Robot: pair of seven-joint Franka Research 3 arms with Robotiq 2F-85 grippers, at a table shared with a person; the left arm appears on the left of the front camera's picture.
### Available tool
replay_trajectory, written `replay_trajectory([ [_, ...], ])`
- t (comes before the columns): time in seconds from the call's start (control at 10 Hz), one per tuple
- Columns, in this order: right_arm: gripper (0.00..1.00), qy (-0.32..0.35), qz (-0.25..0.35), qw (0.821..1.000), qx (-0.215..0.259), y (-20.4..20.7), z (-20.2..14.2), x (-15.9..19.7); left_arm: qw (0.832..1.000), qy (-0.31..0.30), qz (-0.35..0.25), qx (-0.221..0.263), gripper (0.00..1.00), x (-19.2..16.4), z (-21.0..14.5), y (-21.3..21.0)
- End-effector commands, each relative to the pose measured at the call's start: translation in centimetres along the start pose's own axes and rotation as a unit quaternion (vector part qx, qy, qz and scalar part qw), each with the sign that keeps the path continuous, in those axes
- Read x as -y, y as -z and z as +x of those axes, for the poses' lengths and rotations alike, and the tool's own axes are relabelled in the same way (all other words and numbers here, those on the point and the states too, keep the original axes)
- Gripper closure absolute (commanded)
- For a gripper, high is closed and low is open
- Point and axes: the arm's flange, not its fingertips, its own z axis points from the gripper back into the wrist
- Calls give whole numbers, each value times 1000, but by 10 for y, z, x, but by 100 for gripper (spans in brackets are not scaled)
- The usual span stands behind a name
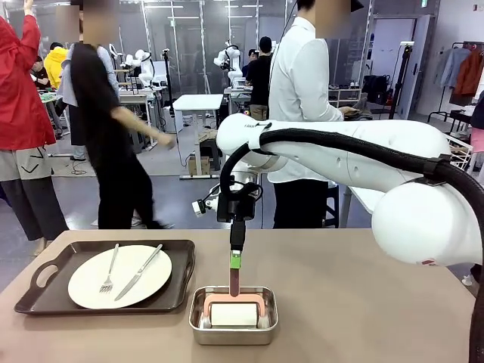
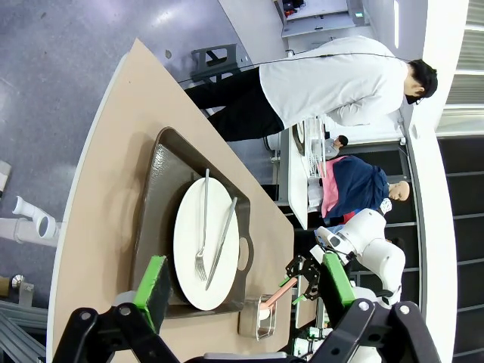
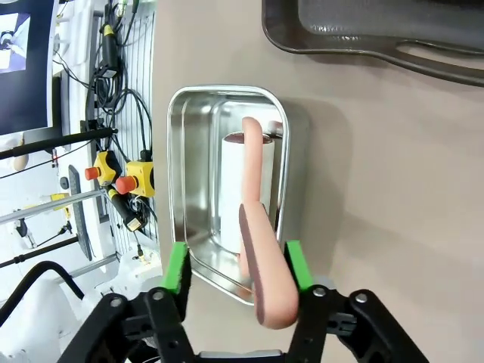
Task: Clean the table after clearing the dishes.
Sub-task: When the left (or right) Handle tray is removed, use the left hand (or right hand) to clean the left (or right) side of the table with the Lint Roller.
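On the table (image 1: pixel 340 302), front left, a dark brown tray (image 1: pixel 45 299) carries a white plate (image 1: pixel 119 276) with a fork (image 1: pixel 110 274) and a knife (image 1: pixel 140 272). My right gripper (image 1: pixel 235 261) hangs over the steel pan (image 1: pixel 233 333), its fingers on either side of the pink roller handle (image 1: pixel 234 286). In the right wrist view the gripper (image 3: pixel 236 268) straddles the handle (image 3: pixel 261 227); one pad is against it and a gap shows at the other. My left gripper (image 2: pixel 243 272) is open off to the side of the plate (image 2: pixel 204 249) and tray (image 2: pixel 155 197), pointing across at them.
The white roller (image 3: pixel 231 189) lies in the pan (image 3: pixel 189 151), beside the tray's corner (image 3: pixel 378 30). A person in a white shirt (image 1: pixel 302 113) stands beyond the far edge, with others walking behind. The table's right half is bare.
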Motion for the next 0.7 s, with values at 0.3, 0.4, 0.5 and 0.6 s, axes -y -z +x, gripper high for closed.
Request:
replay_trajectory([
  [0.3, 85, 14, -1, 1000, -17, -10, 13, 2, 1000, 0, -5, 0, 0, 0, -2, -2],
  [0.4, 95, 16, 0, 1000, -16, -10, 13, 2, 1000, 0, -5, 0, 0, 0, -2, -2],
  [0.5, 100, 15, 0, 1000, -15, -10, 12, 0, 1000, 0, -5, 0, 0, 0, -2, -2],
  [0.6, 100, 17, -1, 1000, -14, -11, 12, -1, 1000, 0, -5, 0, 0, 0, -2, -2],
])
